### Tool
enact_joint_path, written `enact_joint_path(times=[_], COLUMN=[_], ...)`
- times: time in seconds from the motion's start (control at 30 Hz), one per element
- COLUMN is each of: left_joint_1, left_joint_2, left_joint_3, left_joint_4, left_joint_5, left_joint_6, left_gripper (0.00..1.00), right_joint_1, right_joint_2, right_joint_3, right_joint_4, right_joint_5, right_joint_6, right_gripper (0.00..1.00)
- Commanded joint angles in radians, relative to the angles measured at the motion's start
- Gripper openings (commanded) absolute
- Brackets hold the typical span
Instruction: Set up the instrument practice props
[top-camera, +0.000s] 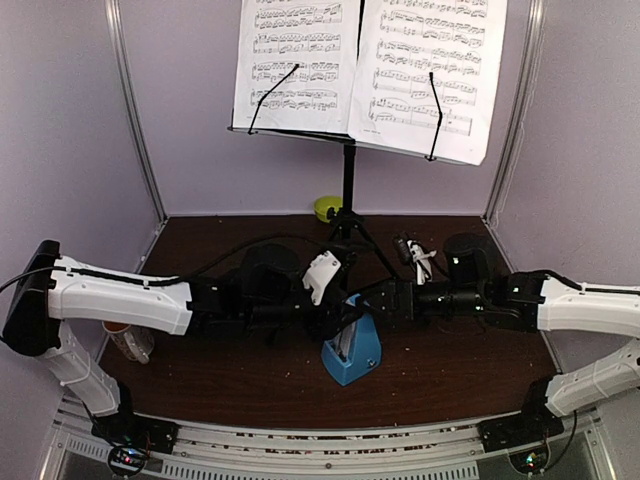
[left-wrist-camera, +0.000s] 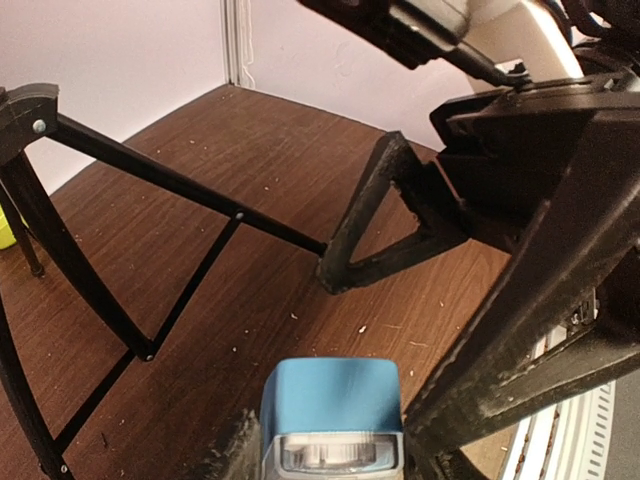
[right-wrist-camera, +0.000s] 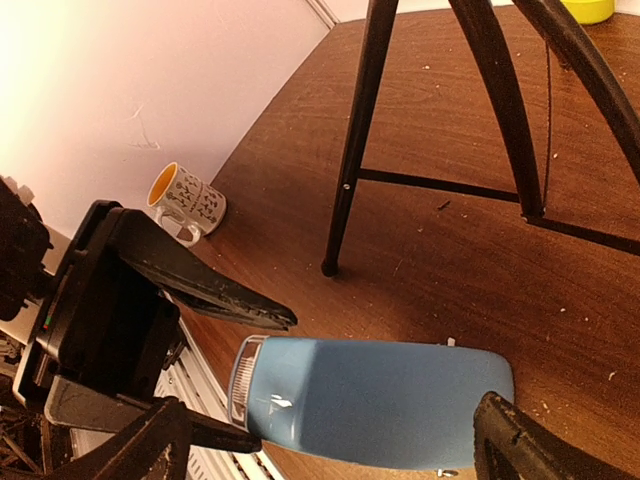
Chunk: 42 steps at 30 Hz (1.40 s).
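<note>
The black music stand (top-camera: 348, 175) rises at the back of the table with two sheet-music pages (top-camera: 295, 60) (top-camera: 430, 70) clipped on its desk. Its tripod legs (left-wrist-camera: 150, 175) (right-wrist-camera: 355, 150) spread over the wood. The blue metronome (top-camera: 350, 350) stands upright in front of the legs. My left gripper (top-camera: 340, 322) (left-wrist-camera: 335, 452) is open and straddles the metronome's top (left-wrist-camera: 333, 395), one finger against it and a slim gap at the other. My right gripper (top-camera: 378, 300) (right-wrist-camera: 330, 432) is wide open and reaches in from the right around the metronome's body (right-wrist-camera: 380, 400), with nothing gripped.
A white mug with an orange inside (right-wrist-camera: 185, 200) (top-camera: 125, 338) stands upright at the table's left edge, under my left arm. A lime-green bowl (top-camera: 327, 207) sits behind the stand by the back wall. The two grippers nearly touch over the metronome.
</note>
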Motion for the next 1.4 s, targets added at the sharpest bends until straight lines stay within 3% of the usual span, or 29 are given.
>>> enact_joint_path(times=[0.0,0.37,0.53,0.73,1.37], left_joint_1=[-0.005,-0.020,-0.026,-0.026,-0.045], left_joint_2=[-0.006,-0.018,-0.031,-0.046,-0.057], left_joint_3=[-0.010,-0.031,-0.046,-0.062,-0.077], left_joint_4=[0.078,0.079,0.082,0.081,0.025], left_joint_5=[0.013,0.031,0.020,0.002,0.035], left_joint_6=[-0.002,0.018,0.023,0.023,0.067], left_gripper=[0.47,0.42,0.51,0.52,0.10], right_joint_1=[-0.005,-0.024,-0.032,-0.033,-0.040], right_joint_2=[0.017,0.052,0.058,0.064,0.095], right_joint_3=[0.000,-0.036,-0.050,-0.061,-0.120], right_joint_4=[0.045,0.056,0.057,0.056,0.012], right_joint_5=[-0.021,-0.008,-0.004,-0.001,0.073], right_joint_6=[0.032,0.074,0.080,0.080,0.059], right_gripper=[0.99,0.96,0.94,0.92,0.84])
